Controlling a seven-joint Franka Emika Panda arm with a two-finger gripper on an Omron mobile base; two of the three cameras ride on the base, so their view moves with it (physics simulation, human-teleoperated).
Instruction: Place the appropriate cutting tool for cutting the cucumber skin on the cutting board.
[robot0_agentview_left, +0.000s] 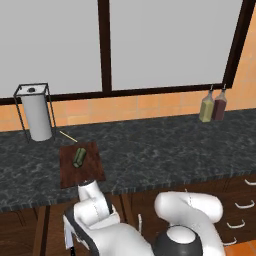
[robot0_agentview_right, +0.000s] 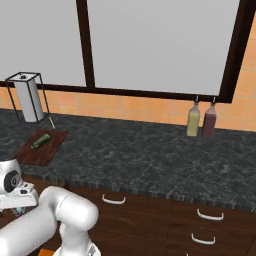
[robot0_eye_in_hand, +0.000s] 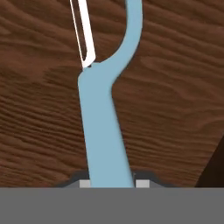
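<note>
— Jaws: status?
— Clamped on the light blue handle of the peeler, over a brown wood-grain surface.
— Cucumber?
— The cucumber lies on the cutting board, on the dark tabletop.

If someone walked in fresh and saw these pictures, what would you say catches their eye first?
In the hand view, the light blue peeler dominates, its handle pinched in the pincer above a brown wood-grain surface. On the dark counter, a green cucumber lies on the reddish-brown cutting board at the left, near a paper towel holder. Two bottles stand far right, under the big window.
</note>
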